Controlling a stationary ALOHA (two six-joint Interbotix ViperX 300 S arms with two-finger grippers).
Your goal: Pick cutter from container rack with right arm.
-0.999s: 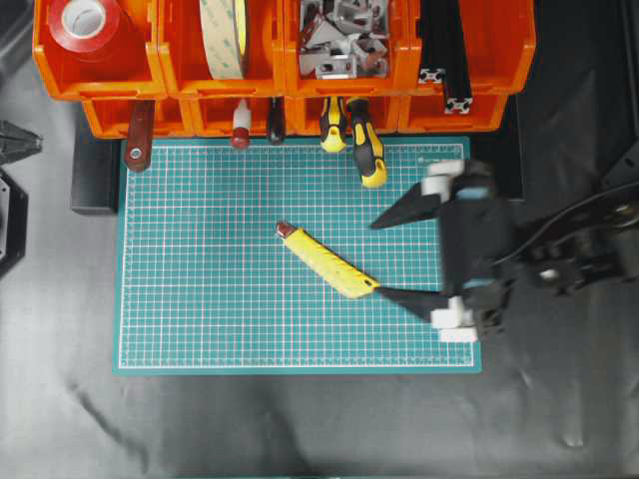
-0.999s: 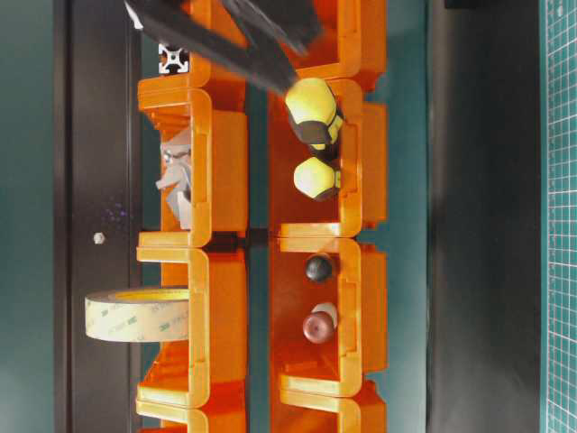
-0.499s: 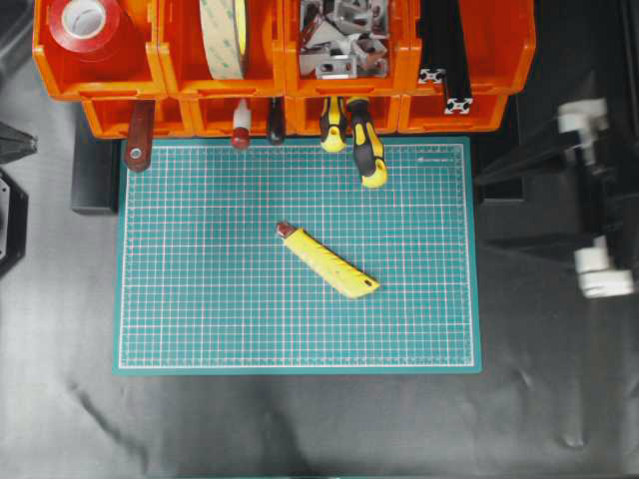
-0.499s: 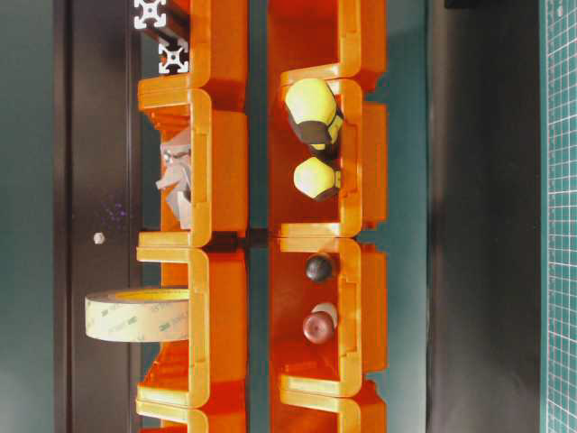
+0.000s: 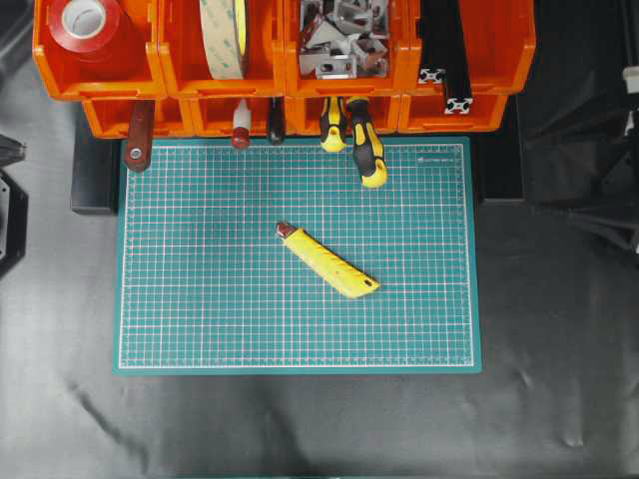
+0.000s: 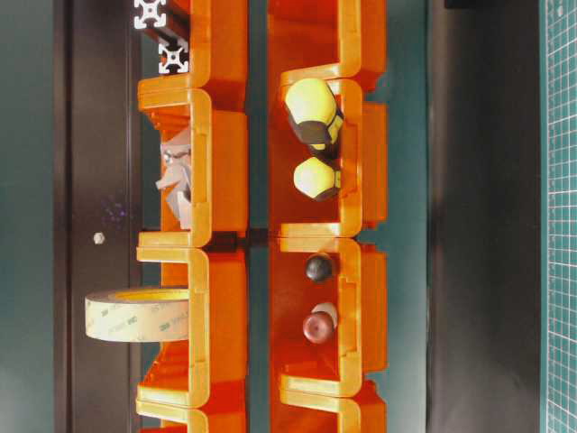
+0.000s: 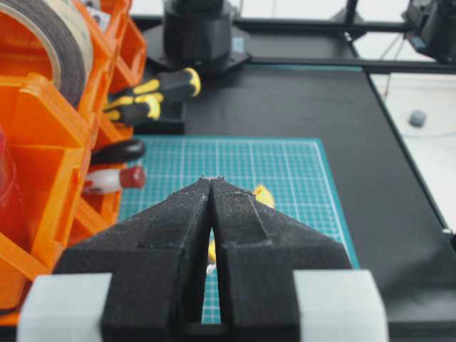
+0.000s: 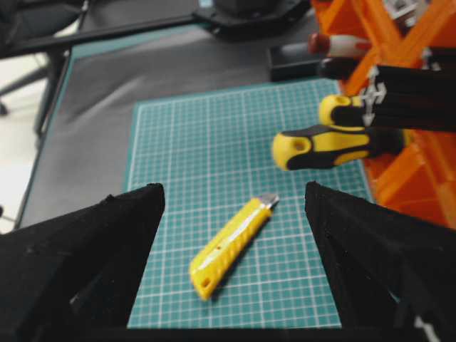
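My right gripper (image 8: 231,299) hangs with its jaws spread wide and nothing between them, drawn off beyond the right edge of the cutting mat (image 5: 200,319). The cutter (image 5: 327,260) lies flat near the mat's middle, touching no other tool and well apart from the container rack (image 5: 120,85). Its long axis runs diagonally, the dark tip toward the rack and the butt toward my side. From my right wrist it sits ahead and between the jaws' lines, so this arm looks better placed than my left gripper (image 7: 212,187), which is pinched closed on nothing and faces it from the mat's other side.

The rack's upper bins hold 2 tape rolls, metal brackets and aluminium profiles; the lower bins hold 2 yellow-and-black screwdrivers (image 5: 364,150) and 3 darker-handled tools.
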